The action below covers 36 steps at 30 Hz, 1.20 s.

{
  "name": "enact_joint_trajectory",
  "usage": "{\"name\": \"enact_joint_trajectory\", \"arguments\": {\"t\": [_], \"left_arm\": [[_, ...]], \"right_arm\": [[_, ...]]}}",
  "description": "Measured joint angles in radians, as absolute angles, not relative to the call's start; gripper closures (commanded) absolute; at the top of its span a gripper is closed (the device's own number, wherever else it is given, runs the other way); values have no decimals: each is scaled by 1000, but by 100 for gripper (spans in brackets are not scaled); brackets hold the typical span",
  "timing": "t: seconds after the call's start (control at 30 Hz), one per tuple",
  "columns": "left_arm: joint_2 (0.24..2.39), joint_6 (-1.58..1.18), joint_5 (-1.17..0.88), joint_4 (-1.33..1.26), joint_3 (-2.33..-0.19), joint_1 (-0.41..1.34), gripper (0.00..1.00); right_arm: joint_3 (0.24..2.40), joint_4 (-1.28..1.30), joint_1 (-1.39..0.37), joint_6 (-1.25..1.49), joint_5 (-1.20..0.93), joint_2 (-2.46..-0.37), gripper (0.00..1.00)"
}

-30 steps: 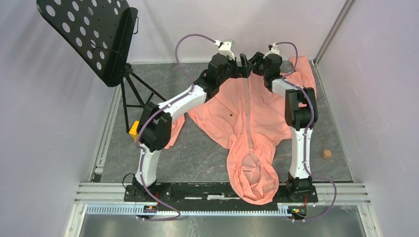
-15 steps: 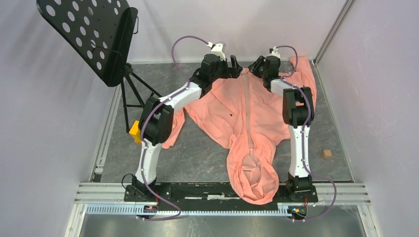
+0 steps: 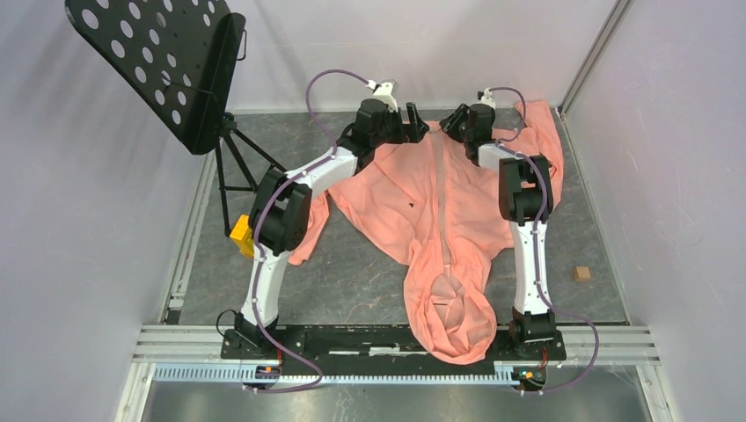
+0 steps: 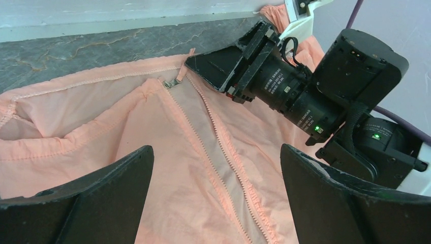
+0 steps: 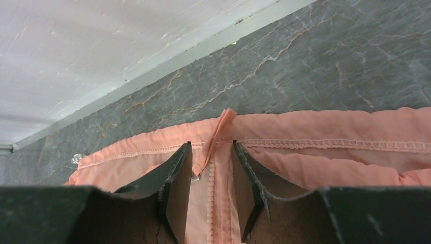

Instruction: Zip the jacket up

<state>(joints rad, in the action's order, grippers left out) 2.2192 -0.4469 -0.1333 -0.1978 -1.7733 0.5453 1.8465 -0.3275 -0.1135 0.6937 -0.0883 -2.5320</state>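
The right gripper (image 5: 211, 144) has its fingers (image 5: 175, 188) parted only narrowly, straddling the pull tab (image 5: 219, 131) at the far hem of the jacket (image 3: 396, 189). The tab lies in the gap, and no firm pinch on it can be made out. Near it, the left gripper (image 4: 216, 148) hangs with its fingers (image 4: 101, 198) spread wide and holding nothing, above the zipper (image 4: 223, 152), whose two rows of teeth flank a paler strip running away from the slider (image 4: 170, 84). A second ago the two grippers sat almost nose to nose above the hem. Since then the left one has drawn back only slightly, opening a small gap, while the right has shifted only a little and kept to the hem's centre. The jacket itself has not moved: it lies spread flat on the grey table (image 3: 352, 272), hem toward the back wall, with its hood (image 3: 453, 321) draped over the near edge between the arm bases. One sleeve (image 3: 541, 127) is bunched in the far right corner, and a small dark mark (image 3: 411, 205) shows left of the zipper. A black perforated stand (image 3: 158, 61) rises at far left, a yellow block (image 3: 238, 233) sits by the left arm, and a small wooden cube (image 3: 580, 273) rests on the right.
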Motion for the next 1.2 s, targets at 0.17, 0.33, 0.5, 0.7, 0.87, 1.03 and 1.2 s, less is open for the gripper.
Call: {"name": "enact_joint_trajectory", "arguments": {"t": [0.17, 0.33, 0.5, 0.7, 0.87, 1.03, 1.2], "left_arm": [[2225, -448, -142, -198, -1773, 546, 0], [2232, -448, -142, -197, -1773, 546, 0], [2232, -448, -142, -196, -1773, 545, 0], [2232, -448, -141, -186, -1773, 545, 0], [2241, -448, -142, -167, -1789, 542, 0], [2311, -448, -198, -126, -1886, 523, 0], [2435, -448, -323, -54, -2062, 468, 4]], "right_arm": [[1884, -328, -117, 703, -86, -2558, 61], [1917, -335, -122, 706, -85, -2584, 65], [1953, -335, -128, 706, -78, -2606, 68], [1973, -350, -130, 701, -67, -2620, 85], [2013, -350, -131, 698, -68, -2642, 99], [2004, -383, -133, 697, -102, -2635, 100], [1902, -402, -138, 693, -136, -2551, 100]]}}
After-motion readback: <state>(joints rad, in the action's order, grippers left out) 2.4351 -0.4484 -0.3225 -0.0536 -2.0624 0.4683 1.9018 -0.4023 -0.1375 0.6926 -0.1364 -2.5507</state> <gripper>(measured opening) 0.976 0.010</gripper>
